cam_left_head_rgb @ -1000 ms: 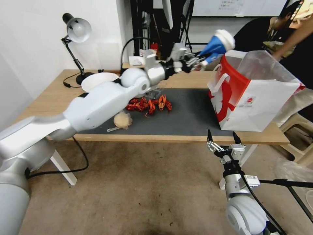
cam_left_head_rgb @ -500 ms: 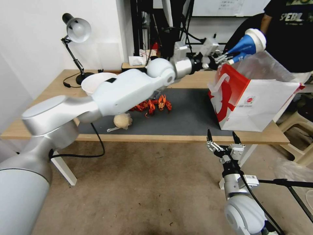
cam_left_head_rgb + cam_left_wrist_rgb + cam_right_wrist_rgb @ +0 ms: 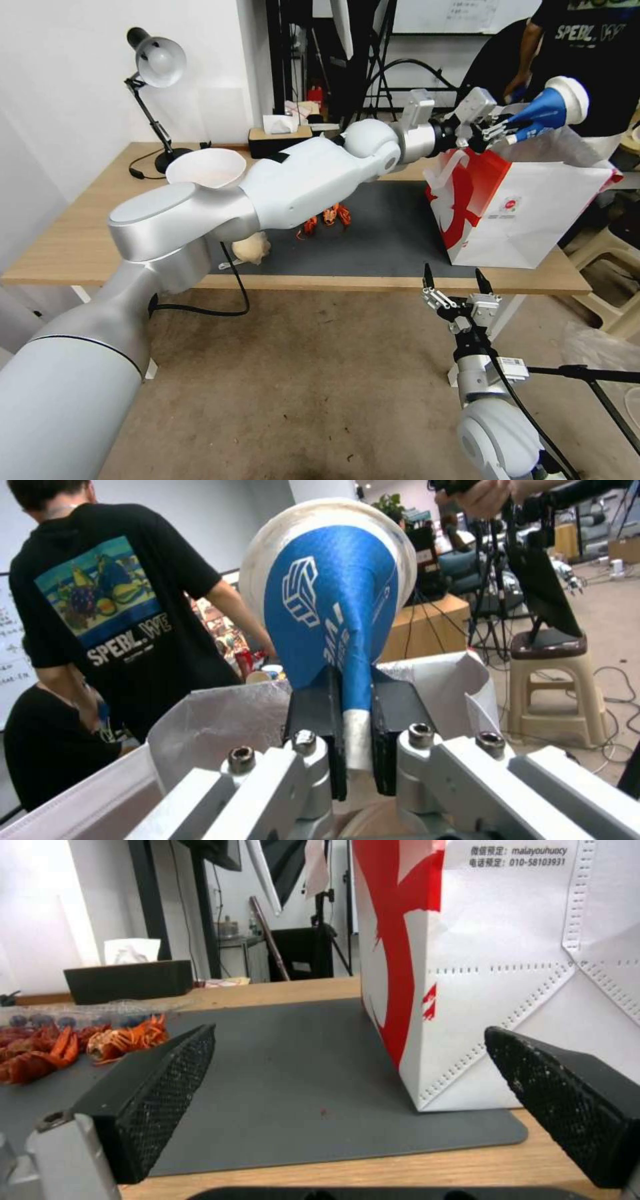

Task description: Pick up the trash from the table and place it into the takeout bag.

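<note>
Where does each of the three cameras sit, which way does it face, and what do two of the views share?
Head view: on the robot's head, looking down at the table; both arms show.
Left wrist view: above the takeout bag; left gripper clamps the blue paper cup.
Right wrist view: above the table edge, facing the mat; right gripper open.
Shared: all three show the bag.

Lab: whiteboard (image 3: 467, 13), tripods (image 3: 373, 47), trailing cables (image 3: 613, 680).

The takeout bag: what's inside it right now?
The takeout bag shows silvery lining at its open top; its walls hide the contents. The left gripper holds the blue paper cup above it.
</note>
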Tool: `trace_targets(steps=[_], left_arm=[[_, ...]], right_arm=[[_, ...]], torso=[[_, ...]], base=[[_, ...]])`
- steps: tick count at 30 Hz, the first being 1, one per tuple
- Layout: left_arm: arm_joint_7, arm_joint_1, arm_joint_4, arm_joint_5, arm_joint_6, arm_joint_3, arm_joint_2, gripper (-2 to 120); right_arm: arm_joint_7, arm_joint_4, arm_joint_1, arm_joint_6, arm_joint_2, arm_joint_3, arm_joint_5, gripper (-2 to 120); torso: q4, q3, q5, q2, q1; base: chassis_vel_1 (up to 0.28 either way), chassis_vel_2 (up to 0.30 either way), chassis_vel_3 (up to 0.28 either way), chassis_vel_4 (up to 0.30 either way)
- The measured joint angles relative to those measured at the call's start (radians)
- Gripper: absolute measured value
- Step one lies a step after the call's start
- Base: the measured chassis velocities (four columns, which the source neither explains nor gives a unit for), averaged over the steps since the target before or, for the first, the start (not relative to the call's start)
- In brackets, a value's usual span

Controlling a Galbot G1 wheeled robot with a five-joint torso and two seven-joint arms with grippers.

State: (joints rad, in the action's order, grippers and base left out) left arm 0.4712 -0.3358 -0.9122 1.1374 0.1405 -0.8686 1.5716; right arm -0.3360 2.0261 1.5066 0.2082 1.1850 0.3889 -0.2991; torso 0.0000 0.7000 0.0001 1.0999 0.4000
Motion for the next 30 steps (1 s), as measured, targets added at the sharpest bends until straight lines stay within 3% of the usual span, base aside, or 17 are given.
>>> trace_targets(steps=[3,5,17,24,26,28,30], left_arm=[[-0.002,0.0,0.002,-0.009,-0.001,-0.001,0.003,10],[-0.01,0.004,0.005,-0.021,0.0,-0.002,0.003,23],[-0.037,0.019,-0.014,-0.029,0.004,0.018,-0.019,65],[-0.146,0.064,-0.117,0.012,0.0,0.089,-0.117,91],[-0.168,0.075,-0.138,0.015,0.0,0.104,-0.142,95],[-0.235,0.104,-0.183,0.027,-0.005,0.141,-0.194,99],[-0.247,0.112,-0.192,0.029,-0.006,0.152,-0.205,99]], right_arm=[[0.0,0.0,0.0,0.001,0.0,0.001,0.0,100],[0.0,0.0,0.0,0.002,-0.001,0.004,0.0,100],[-0.001,0.001,-0.001,0.002,0.0,0.005,-0.001,100],[-0.002,0.003,-0.002,0.002,0.002,0.007,-0.002,100],[-0.002,0.003,-0.004,0.002,0.003,0.007,-0.002,100],[-0.002,0.002,-0.006,0.0,0.006,0.006,-0.002,100],[-0.003,0.002,-0.006,0.0,0.006,0.005,-0.002,100]], torso=[[0.0,0.0,0.0,0.0,0.0],[0.0,0.0,0.0,0.0,0.0],[-0.0001,0.0,-0.0001,0.0,0.0],[0.0002,0.0,-0.0003,0.0,0.0],[0.0003,0.0,-0.0004,0.0,0.0],[0.0002,0.0,-0.0004,0.0,0.0],[0.0002,0.0,-0.0004,0.0,0.0]], base=[[0.0,0.0,0.0,0.0],[0.0,0.0,0.0,0.0],[0.0,0.0,0.0,0.0],[0.0,0.0,0.0,0.0],[0.0,0.0,0.0,0.0],[0.0,0.0,0.0,0.0],[0.0,0.0,0.0,0.0]])
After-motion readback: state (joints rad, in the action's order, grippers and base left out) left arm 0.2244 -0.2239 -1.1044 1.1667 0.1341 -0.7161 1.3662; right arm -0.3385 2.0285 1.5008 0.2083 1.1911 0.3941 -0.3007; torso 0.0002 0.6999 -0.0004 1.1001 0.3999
